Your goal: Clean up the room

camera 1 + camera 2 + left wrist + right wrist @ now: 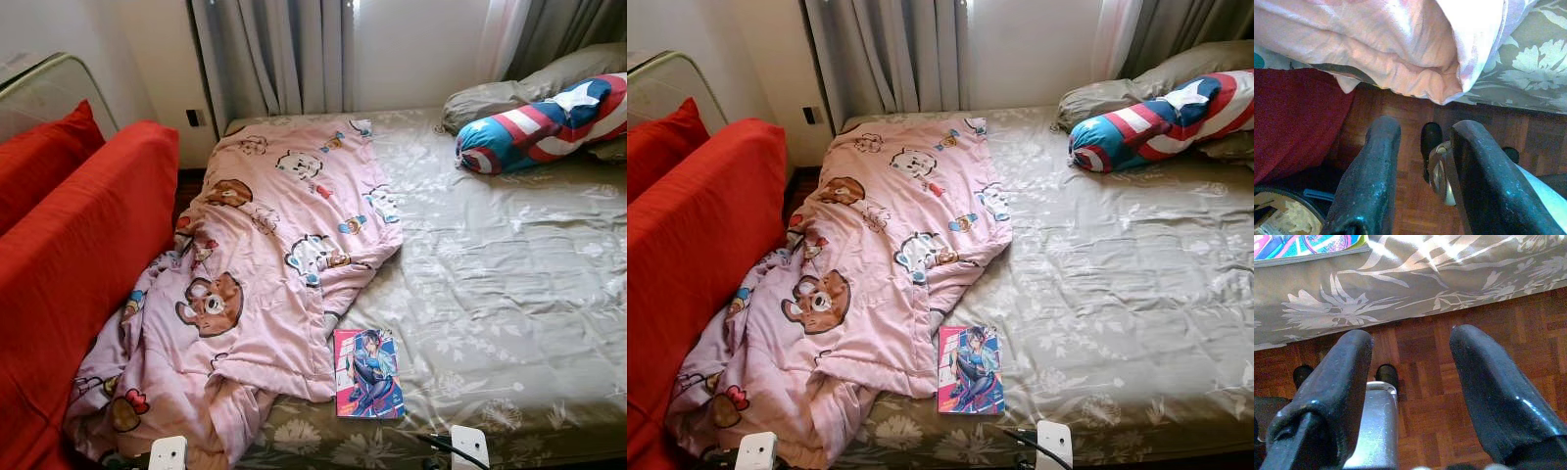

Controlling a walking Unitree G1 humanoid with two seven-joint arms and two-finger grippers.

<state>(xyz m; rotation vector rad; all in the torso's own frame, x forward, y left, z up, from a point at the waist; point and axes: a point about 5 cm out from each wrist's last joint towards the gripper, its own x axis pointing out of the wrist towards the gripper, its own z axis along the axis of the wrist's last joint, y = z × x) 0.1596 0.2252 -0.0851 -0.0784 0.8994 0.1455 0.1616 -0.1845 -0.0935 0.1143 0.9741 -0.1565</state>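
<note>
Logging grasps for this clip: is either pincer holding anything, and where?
Nothing is held. Left pincer and right pincer are both open over the wooden floor.

A bed (pixel 509 284) lies ahead, with a blanket (pixel 265 264) spread over its left half, the near end bunched and hanging off the front-left corner. Just right of the blanket's near edge a book (pixel 367 374) lies flat near the bed's front edge. At the far right end, pillows (pixel 509 98) — a bolster (pixel 544 122) rests in front of them. Left of the bed stands a sofa (pixel 73 264), touching the blanket. Curtains (pixel 279 54) hang behind the bed.
</note>
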